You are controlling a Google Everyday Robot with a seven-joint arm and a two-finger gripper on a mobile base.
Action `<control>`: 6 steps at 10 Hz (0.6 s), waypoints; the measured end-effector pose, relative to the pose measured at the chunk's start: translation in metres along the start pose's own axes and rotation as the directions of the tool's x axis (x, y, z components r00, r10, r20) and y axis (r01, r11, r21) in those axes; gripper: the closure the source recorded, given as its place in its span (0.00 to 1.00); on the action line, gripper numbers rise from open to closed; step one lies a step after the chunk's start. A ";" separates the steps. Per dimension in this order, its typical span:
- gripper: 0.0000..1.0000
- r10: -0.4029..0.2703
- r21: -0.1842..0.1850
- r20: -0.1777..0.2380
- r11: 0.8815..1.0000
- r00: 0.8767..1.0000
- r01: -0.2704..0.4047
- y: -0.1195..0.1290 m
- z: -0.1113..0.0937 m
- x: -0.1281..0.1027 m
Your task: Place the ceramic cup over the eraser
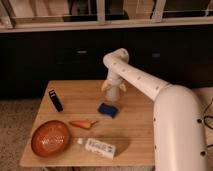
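At table (135, 132) far-middle, gripper (114, 89) seen spread wide about ceramic cup (114, 97), unclenched. Cup judged rigid, smooth, breakable; sidewalls to be pinched gently.

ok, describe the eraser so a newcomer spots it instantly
On the wooden table, go to the picture's left side, away from the end effector at the ceramic cup near the back. The eraser is the slim black block there, behind the orange bowl; nothing else on the table is black.
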State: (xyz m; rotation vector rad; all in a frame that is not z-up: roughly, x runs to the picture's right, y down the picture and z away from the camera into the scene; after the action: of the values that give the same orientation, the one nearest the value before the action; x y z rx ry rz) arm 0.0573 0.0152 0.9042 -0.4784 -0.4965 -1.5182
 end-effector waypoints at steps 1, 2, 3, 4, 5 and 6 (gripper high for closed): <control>0.20 0.007 -0.001 -0.006 1.000 1.000 -0.007 -0.004 0.001 0.003; 0.20 0.019 -0.001 -0.011 1.000 1.000 -0.019 -0.006 0.001 0.006; 0.20 0.037 -0.002 -0.010 0.999 0.999 -0.037 -0.006 0.002 0.011; 0.20 0.050 -0.007 -0.007 0.999 0.999 -0.050 -0.004 0.002 0.014; 0.20 0.065 -0.007 0.001 0.998 0.998 -0.065 -0.004 0.002 0.017; 0.20 0.080 0.000 0.008 0.997 0.997 -0.080 -0.006 0.002 0.021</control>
State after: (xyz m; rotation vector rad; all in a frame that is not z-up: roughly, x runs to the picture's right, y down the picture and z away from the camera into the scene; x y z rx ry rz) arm 0.0512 -0.0005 0.9183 -0.4983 -0.4790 -1.4400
